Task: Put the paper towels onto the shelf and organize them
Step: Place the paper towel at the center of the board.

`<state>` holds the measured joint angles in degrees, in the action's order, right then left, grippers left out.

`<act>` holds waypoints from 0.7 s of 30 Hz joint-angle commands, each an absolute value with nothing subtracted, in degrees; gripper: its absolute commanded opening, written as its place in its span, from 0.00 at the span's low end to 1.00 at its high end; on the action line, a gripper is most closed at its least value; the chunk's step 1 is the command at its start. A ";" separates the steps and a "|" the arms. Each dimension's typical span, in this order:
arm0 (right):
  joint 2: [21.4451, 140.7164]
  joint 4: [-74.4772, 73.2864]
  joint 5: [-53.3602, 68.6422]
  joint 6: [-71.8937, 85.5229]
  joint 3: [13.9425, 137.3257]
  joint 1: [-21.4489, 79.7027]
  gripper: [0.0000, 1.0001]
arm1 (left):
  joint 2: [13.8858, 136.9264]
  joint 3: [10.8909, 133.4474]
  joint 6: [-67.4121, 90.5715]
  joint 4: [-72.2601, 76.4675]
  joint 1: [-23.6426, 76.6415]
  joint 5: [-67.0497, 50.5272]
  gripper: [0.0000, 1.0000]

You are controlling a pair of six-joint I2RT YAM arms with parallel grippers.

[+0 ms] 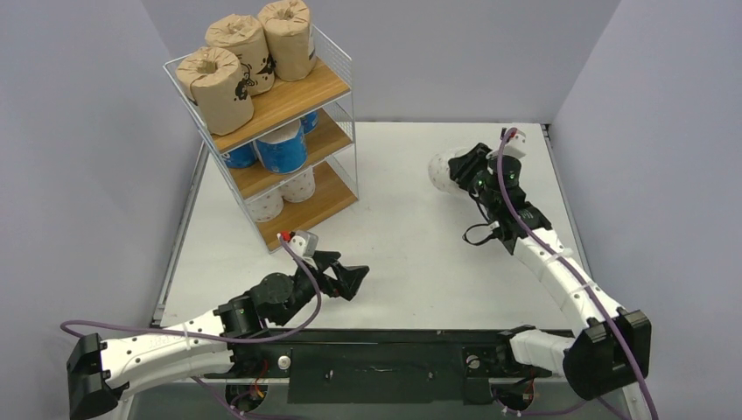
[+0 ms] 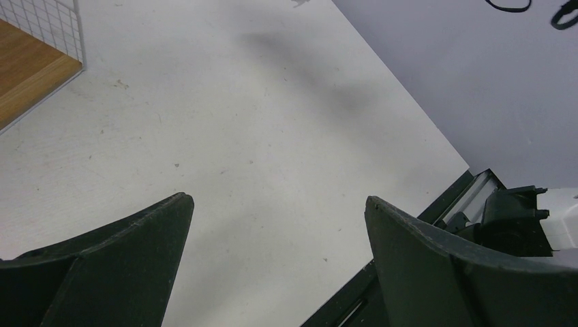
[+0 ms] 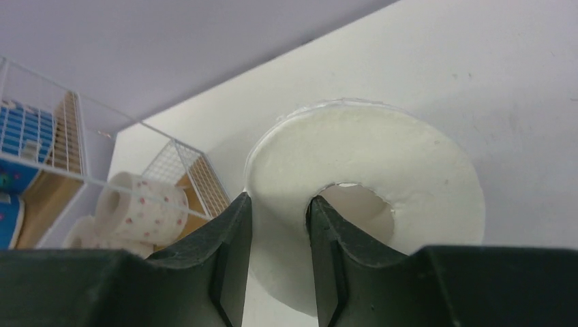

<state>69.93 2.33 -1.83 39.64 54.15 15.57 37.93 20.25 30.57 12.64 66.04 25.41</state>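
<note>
A white paper towel roll (image 1: pixel 440 169) (image 3: pixel 382 146) is held up above the table at the back right. My right gripper (image 1: pixel 461 171) (image 3: pixel 279 204) is shut on its wall, one finger in the core hole and the other outside. The shelf (image 1: pixel 289 101) (image 3: pixel 198 182) stands at the back left. Three brown-wrapped rolls (image 1: pixel 217 87) stand on its top board, blue-wrapped rolls (image 1: pixel 282 149) are on the middle board, and white dotted rolls (image 1: pixel 297 185) (image 3: pixel 143 204) lie on the bottom board. My left gripper (image 1: pixel 354 280) (image 2: pixel 279 204) hangs open and empty over bare table, in front of the shelf.
The shelf's bottom corner (image 2: pixel 34 68) shows at the upper left of the left wrist view. Grey walls close in the table (image 1: pixel 411 254) at the back and sides. A black rail (image 1: pixel 376 337) runs along the near edge between the arm bases.
</note>
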 commanded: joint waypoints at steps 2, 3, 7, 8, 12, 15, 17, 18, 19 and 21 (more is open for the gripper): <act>60.44 -11.82 -7.66 32.99 53.01 21.90 0.23 | 34.52 19.84 32.41 10.04 66.45 27.07 0.98; 58.11 -14.43 -7.87 32.54 52.61 22.86 0.23 | 34.14 19.73 32.60 9.72 66.42 27.33 0.98; 52.91 -22.99 -8.02 30.88 51.45 30.31 0.23 | 32.28 19.38 33.16 8.19 66.47 28.07 0.97; 52.38 -24.42 -7.98 30.82 51.53 31.59 0.23 | 32.09 19.24 33.21 7.94 66.50 28.10 0.97; 52.88 -30.47 -9.16 31.29 50.83 40.37 0.23 | 31.82 18.89 33.37 7.72 66.57 27.93 0.97; 54.24 -30.58 -10.60 32.82 49.47 47.46 0.24 | 31.49 18.21 33.38 9.15 66.53 27.31 0.97; 55.81 -29.25 -11.20 33.57 47.88 50.12 0.24 | 31.45 17.51 33.68 9.92 66.53 27.34 0.97; 56.93 -28.03 -11.28 33.75 47.54 50.77 0.24 | 31.46 17.12 33.80 10.06 66.53 27.51 0.97; 57.51 -27.42 -11.27 33.99 47.11 51.89 0.24 | 31.46 17.00 34.12 10.05 66.53 27.55 0.97; 59.46 -26.47 -11.59 33.92 47.19 53.33 0.24 | 31.70 16.89 34.33 9.52 66.53 27.67 0.97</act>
